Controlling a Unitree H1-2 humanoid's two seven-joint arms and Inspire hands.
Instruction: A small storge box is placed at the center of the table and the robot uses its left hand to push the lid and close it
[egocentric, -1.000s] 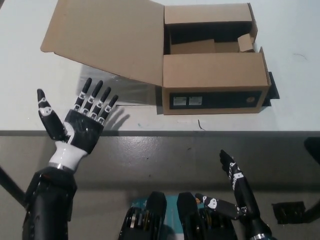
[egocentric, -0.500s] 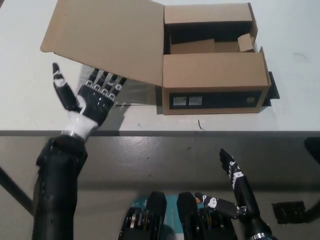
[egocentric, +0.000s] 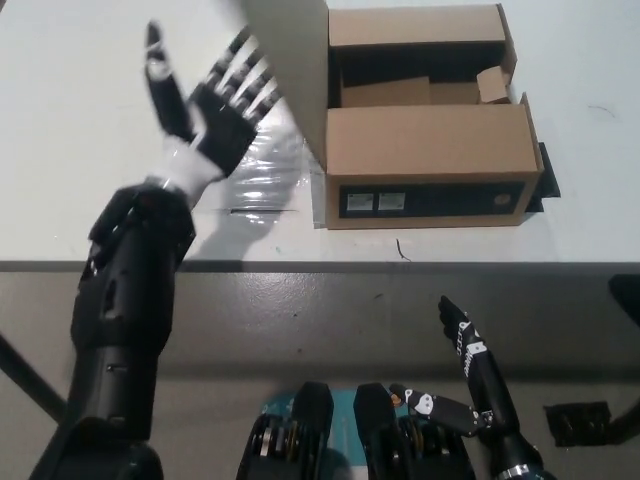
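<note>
The cardboard storage box (egocentric: 428, 150) is sitting on the white table (egocentric: 70, 150), right of centre in the head view, with its printed front panel facing the robot. The lid (egocentric: 292, 75) is hinged along the box's left wall and is standing nearly upright, seen almost edge-on, so it is partway toward closing.

The left hand (egocentric: 215, 115) is reaching over the table with fingers spread and holding nothing; its fingertips (egocentric: 252, 75) are pressing against the outer face of the lid. The right hand (egocentric: 470, 375) is resting low at the bottom right, below the table edge, fingers apart and empty.

Judgement on handling: the lid is thin corrugated card, so it should be light and fairly stiff, but it will flex if loaded at one corner. The box looks light enough to slide on the smooth table under a sideways push. The best contact is probably a flat palm high on the lid's outer face, away from the hinge, pushing over and then down. No grasp is needed. The inner flaps (egocentric: 490, 85) may be obstructing full seating.
</note>
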